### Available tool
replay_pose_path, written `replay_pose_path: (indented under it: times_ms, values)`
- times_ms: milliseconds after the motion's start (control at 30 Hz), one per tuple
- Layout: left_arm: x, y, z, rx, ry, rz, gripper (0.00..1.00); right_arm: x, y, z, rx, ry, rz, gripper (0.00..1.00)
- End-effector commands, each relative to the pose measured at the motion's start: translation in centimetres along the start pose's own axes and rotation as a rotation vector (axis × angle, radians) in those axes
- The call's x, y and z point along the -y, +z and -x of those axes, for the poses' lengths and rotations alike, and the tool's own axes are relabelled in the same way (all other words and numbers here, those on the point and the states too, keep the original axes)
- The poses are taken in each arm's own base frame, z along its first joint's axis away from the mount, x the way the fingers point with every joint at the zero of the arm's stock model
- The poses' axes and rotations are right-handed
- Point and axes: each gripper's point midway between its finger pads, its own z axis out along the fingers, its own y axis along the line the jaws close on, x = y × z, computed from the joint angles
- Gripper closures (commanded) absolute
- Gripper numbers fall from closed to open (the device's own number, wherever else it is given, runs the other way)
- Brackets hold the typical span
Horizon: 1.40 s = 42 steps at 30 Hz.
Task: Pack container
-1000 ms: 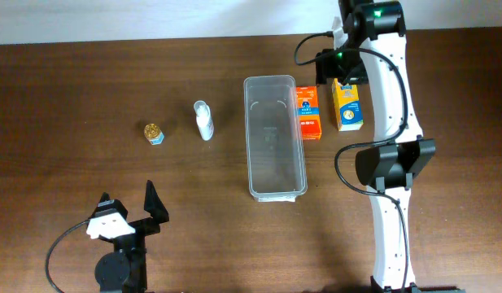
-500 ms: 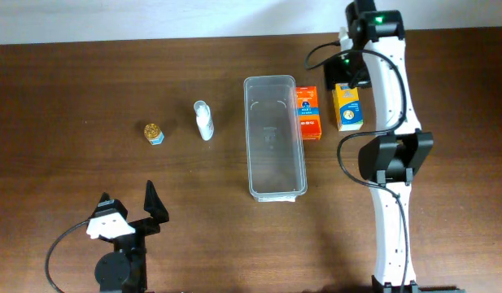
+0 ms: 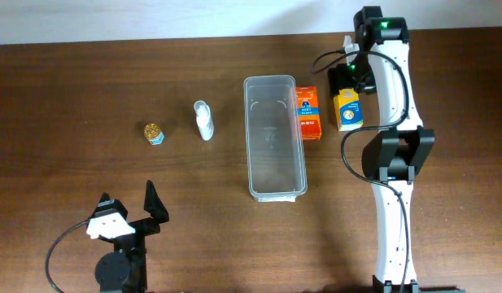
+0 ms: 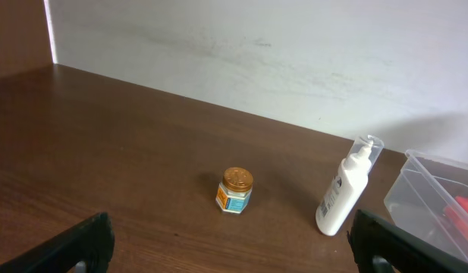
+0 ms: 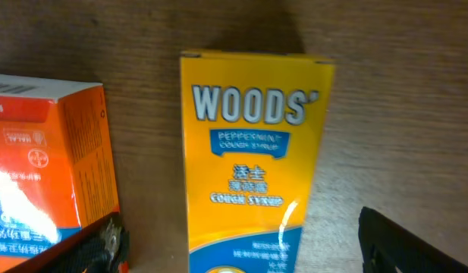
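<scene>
1. By the look of things, the step in hand is picking up the yellow Woods cough syrup box [image 5: 252, 159]. The right end effector [image 5: 252, 250] hangs over it with its fingers spread, one on each long side and neither touching the carton.
2. To do this well, the right arm should keep the box centred between the fingers and come straight down. It should then close across the narrow width, low enough on the sides that the carton does not tip.
3. The main risk is the orange box [image 5: 44, 159], which lies just beside the yellow one. The finger on that side must drop into the narrow gap between them, not onto the orange carton's corner.
4. The container [image 3: 274, 163] lies empty on the bench [image 3: 72, 81], to the left of the right end effector [image 3: 348, 81]. The orange box [image 3: 308, 114] sits between them, against the container's wall.
5. The left end effector [image 3: 128, 213] rests spread wide and empty, well apart from the container, with the white pump bottle [image 3: 203, 120] and a small jar [image 3: 154, 133] in front of it.
</scene>
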Motion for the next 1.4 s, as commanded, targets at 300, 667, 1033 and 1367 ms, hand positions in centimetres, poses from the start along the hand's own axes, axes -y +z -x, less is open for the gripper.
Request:
replay_pose_path:
  times_ms: [300,667,1033,1367]
  values:
    - [0.1,0.0,-0.2,-0.002,-0.009,-0.009,0.01,0.8,4.4,-1.4,-0.092,-0.015,-0.052,0.11]
    - [0.1,0.0,-0.2,-0.002,-0.009,-0.009,0.01,0.9,5.0,-1.2,-0.086,-0.015,-0.052,0.43]
    - [0.1,0.0,-0.2,-0.002,-0.009,-0.009,0.01,0.7,2.5,-1.2,-0.073,-0.012,-0.047,0.46]
    - [0.1,0.0,-0.2,-0.002,-0.009,-0.009,0.01,-1.7,-7.5,-0.3,0.098,0.01,0.054,0.58]
